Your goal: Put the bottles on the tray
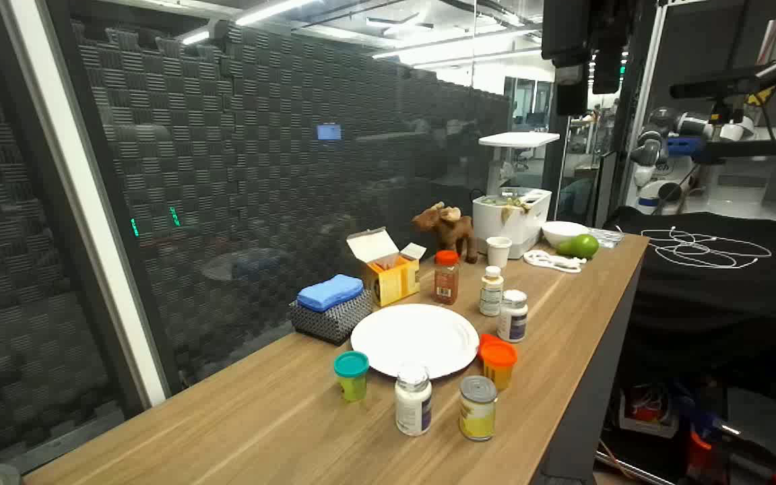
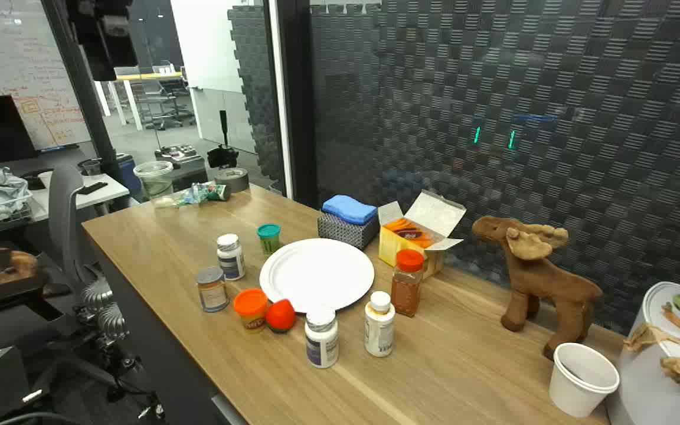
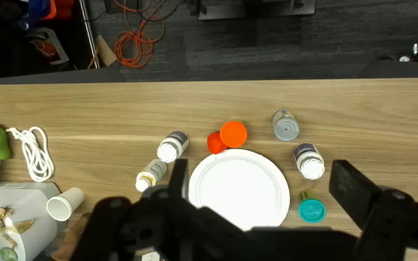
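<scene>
A round white tray lies bare on the wooden table. Standing around it are several bottles: a teal-capped jar, an orange-capped jar, and two white bottles with dark labels, one near the teal jar and one across the tray. A slimmer white-capped bottle and a red-capped bottle of reddish contents stand close together. High above the table, my gripper is open, its fingers wide apart with nothing between them. The red-capped bottle is hidden in the wrist view.
A grey-lidded can and a small red object stand near the bottles. Behind the tray are a patterned box with a blue sponge, an open yellow box and a brown moose toy. A white cup stands beyond.
</scene>
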You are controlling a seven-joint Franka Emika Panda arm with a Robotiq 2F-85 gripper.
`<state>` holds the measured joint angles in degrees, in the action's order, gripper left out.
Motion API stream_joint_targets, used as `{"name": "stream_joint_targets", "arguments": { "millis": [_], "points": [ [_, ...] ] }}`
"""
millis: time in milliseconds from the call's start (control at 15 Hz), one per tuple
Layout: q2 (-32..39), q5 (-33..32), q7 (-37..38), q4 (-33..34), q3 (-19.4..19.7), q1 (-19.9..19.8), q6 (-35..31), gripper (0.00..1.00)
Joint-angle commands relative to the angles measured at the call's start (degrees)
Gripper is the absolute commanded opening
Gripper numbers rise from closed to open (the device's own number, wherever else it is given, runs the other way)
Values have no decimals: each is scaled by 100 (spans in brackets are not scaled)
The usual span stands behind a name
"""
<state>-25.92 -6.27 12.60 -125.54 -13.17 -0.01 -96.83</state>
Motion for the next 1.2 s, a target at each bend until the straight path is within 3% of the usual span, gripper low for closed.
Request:
{"name": "stream_joint_targets", "arguments": {
  "millis": [0, 333, 667, 1133],
  "points": [
    [21, -58, 58, 37, 134, 168, 15, 100],
    [-13, -59, 58, 75, 132, 167, 16, 100],
    [712, 23, -138, 65, 361, 113, -410, 100],
    [2525, 47, -830, 434, 927, 27, -2121, 100]
  ]
}}
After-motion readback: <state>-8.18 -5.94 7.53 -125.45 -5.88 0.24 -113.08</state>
